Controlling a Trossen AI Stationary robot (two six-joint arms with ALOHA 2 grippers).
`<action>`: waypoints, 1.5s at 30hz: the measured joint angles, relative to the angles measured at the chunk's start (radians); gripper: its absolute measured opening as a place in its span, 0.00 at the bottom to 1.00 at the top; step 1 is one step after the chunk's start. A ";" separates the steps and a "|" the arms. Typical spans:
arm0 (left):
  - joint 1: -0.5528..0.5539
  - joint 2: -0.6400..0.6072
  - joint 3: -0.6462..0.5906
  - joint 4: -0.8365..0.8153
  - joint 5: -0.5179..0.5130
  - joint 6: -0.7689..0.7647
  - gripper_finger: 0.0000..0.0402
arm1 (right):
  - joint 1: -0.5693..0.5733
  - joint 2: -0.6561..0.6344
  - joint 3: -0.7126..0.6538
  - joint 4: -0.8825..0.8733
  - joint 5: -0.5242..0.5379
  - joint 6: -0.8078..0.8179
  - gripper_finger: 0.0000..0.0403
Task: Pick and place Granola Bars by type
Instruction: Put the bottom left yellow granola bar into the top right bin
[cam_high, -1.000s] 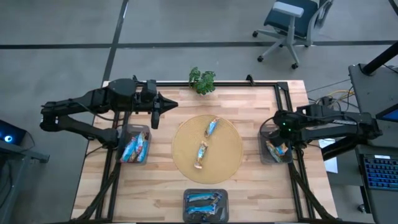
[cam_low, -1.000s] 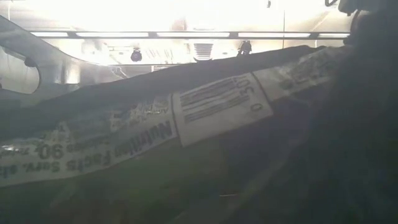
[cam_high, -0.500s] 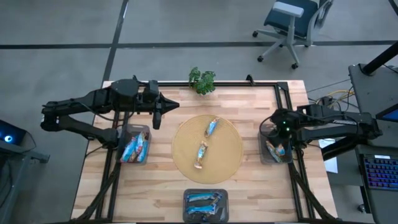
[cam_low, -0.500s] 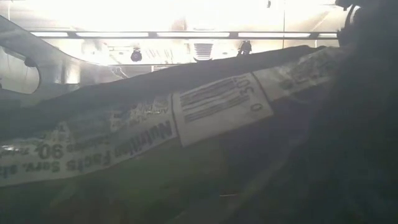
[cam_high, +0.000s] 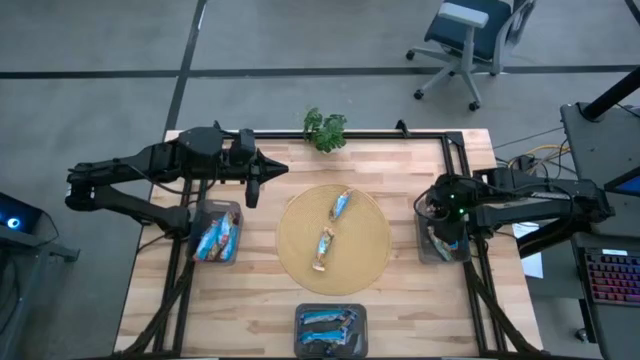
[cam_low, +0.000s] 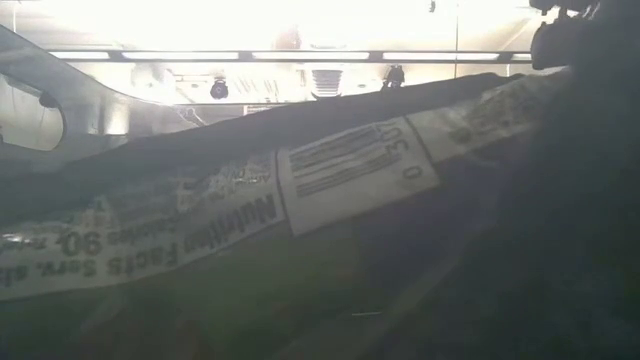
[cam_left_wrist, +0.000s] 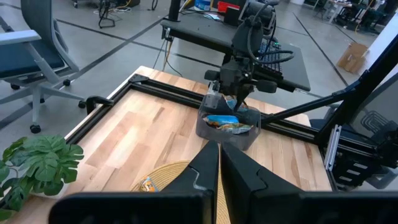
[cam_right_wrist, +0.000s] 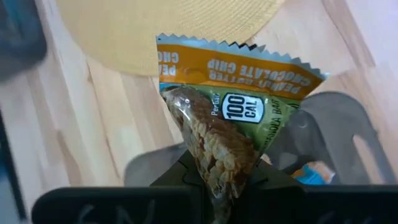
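Potted plant (cam_high: 325, 129), office chair (cam_high: 468, 35)

Light wooden plank table (cam_high: 250, 290) with black metal frame stands on grey concrete floor (cam_high: 100, 60) crossed by dark seam lines. Beyond the table's far edge: blue swivel office chair (cam_high: 468, 40) on castors. Small green potted plant (cam_high: 325, 129) at the far edge. Black desk with keyboard (cam_high: 610, 275) beside the table.

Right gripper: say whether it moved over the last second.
Yes. The right gripper, shut on a granola bar, shifted slightly toward the round mat, over the grey bin.
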 joint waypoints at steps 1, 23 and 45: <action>0.000 0.000 0.000 0.000 0.000 0.000 0.00 | 0.000 0.010 0.004 -0.006 -0.001 -0.037 0.06; 0.001 0.000 0.000 0.000 -0.009 0.006 0.00 | 0.000 0.178 0.041 -0.071 0.010 -0.317 0.06; 0.001 0.000 0.000 -0.025 -0.008 0.008 0.00 | 0.000 0.280 0.026 -0.194 0.009 -0.275 0.06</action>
